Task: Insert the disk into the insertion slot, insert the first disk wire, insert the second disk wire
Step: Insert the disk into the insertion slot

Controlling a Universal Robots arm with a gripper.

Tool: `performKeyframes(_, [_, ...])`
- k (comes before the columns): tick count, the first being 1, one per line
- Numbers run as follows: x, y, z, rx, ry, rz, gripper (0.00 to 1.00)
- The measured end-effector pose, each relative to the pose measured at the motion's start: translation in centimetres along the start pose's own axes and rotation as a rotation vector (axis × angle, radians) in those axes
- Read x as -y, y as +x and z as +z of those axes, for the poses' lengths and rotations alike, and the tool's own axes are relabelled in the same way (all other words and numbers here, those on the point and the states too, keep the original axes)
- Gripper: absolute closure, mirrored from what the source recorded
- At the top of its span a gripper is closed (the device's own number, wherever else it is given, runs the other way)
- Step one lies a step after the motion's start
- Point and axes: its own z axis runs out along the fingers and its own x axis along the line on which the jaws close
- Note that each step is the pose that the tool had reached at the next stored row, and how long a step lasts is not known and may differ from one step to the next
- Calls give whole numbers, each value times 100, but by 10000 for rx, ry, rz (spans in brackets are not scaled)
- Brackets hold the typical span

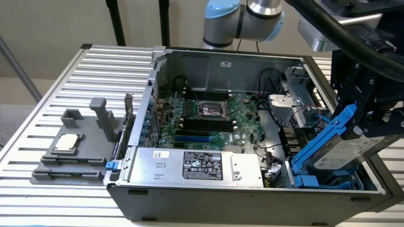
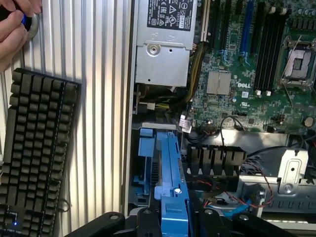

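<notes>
My gripper (image 1: pixel 373 118) is shut on the disk (image 1: pixel 346 152), a silver-grey drive with a white label clipped in a bright blue frame. I hold the disk steeply tilted, its lower end down by the insertion slot (image 1: pixel 322 180) at the case's front corner, on the exterior view's right. In the wrist view, the disk's blue frame edge (image 2: pixel 171 168) runs out from between my black fingers (image 2: pixel 144 217) towards the insertion slot's blue rails (image 2: pixel 146 148). Thin red and black wires (image 2: pixel 237 193) lie beside the slot.
The open computer case (image 1: pixel 252 198) holds a motherboard (image 1: pixel 208 113) and a silver power supply with a black label (image 1: pixel 196 165). A grey fixture (image 1: pixel 69 156) sits on the slatted table. A black keyboard (image 2: pixel 34 148) lies beside the case, with a person's hand (image 2: pixel 15 24) past it.
</notes>
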Motion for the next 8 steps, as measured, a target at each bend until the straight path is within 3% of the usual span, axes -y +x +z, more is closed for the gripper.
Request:
performKeyframes(3, [-42, -2, -9, -4, 162, -20, 67])
performKeyframes(8, [-108, -6, -24, -11, 371, -46, 67])
